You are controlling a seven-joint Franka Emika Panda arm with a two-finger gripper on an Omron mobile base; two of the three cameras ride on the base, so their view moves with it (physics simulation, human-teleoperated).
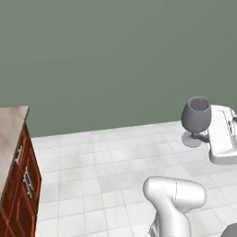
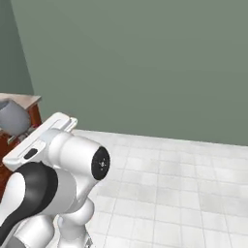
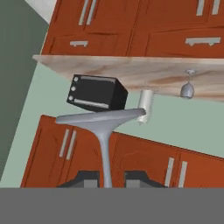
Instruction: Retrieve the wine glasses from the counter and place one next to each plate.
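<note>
A translucent grey-blue wine glass [image 1: 196,116] hangs upright over the white tiled floor at the right, and my gripper [image 1: 204,136] is shut on its thin stem from the side. Along the hand, the stem [image 3: 105,153] runs up between the two dark fingertips [image 3: 87,179] to the round foot [image 3: 103,117]. The glass bowl [image 2: 12,118] also peeks out at the left edge behind my arm. A second wine glass [image 3: 187,89] stands on the counter [image 3: 131,70], seen inverted in the rolled hand view. The plates are out of view.
A black boxy appliance [image 3: 97,92] and a white cylinder [image 3: 146,105] stand on the counter near the second glass. A counter end [image 1: 10,134] with reddish-brown cabinets [image 1: 23,194] lies at the left. Open tiled floor [image 1: 115,162] and a grey-green wall [image 1: 115,60] lie ahead.
</note>
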